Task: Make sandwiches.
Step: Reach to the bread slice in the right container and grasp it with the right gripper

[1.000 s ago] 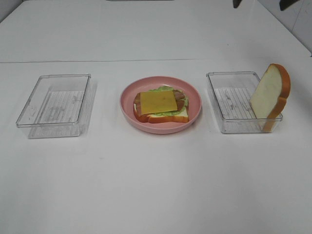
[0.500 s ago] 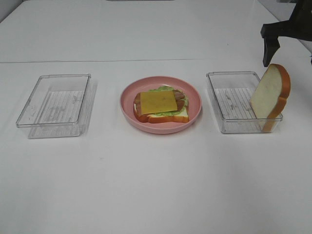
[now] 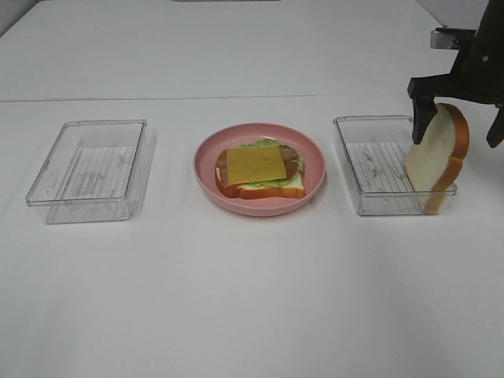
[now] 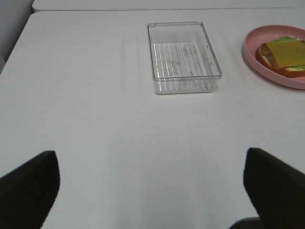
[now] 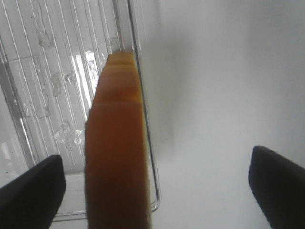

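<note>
Your right gripper [image 3: 458,110] hung wide open over the bread slice [image 3: 438,154], one finger on each side of its top edge, with no clear contact and nothing held. That slice stood on edge, leaning against the outer wall of the right tray [image 3: 370,126]. The part-built sandwich [image 3: 259,172], yellow cheese [image 3: 252,164] uppermost, lay on the pink plate [image 3: 209,153] between the two trays. Your left gripper [image 4: 151,191] was spread wide too, over bare table [image 4: 95,143] short of the left tray [image 4: 183,57], gripping nothing.
</note>
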You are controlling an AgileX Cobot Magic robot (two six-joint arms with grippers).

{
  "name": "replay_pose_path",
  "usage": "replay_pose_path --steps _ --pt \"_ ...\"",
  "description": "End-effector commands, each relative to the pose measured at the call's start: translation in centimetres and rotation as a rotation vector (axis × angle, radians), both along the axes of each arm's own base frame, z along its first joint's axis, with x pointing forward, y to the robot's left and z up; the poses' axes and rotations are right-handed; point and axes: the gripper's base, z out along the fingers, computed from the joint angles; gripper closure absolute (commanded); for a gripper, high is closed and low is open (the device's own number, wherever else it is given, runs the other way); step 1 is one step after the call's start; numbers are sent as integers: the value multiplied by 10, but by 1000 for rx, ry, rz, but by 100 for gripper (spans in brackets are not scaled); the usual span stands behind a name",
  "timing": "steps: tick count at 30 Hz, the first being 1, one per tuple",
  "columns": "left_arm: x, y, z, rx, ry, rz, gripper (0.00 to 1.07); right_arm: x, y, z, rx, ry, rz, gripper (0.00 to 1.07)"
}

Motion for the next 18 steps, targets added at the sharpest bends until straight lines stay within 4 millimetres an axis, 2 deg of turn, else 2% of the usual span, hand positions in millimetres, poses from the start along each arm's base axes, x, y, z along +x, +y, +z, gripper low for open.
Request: replay_pose_path --steps 1,3,5,6,8,9,10,11,12,13,15,18 --pt "-2 -1 0 -6 -23 -4 7 -10 0 -5 6 119 6 10" --pt "-2 -1 0 -6 -23 -4 7 -10 0 -5 6 120 6 11" --pt "-2 -1 0 -6 -23 -4 7 -10 0 -5 7 120 8 20" --pt "-2 -1 0 -6 -23 -4 7 -10 0 -5 7 120 8 20" --pt "-2 -1 0 -6 -23 -4 7 -10 1 -5 17 120 6 46" --pt "-2 -1 0 -6 -23 -4 7 -10 1 -5 17 120 6 46" --pt "-2 -1 0 -6 -23 -4 7 -10 1 -5 22 120 3 68" --pt "-2 -1 0 -6 -23 -4 7 -10 2 -5 26 120 2 78" --pt "-2 -1 0 -6 -23 -4 7 -10 2 -5 26 120 2 78" --pt "-2 -1 0 -6 -23 -4 7 -10 2 -5 29 120 1 92" --pt "-2 -1 0 -6 -23 -4 7 -10 2 -5 29 120 1 96" --pt "-2 -1 0 -6 -23 -4 7 -10 2 -5 27 120 2 96"
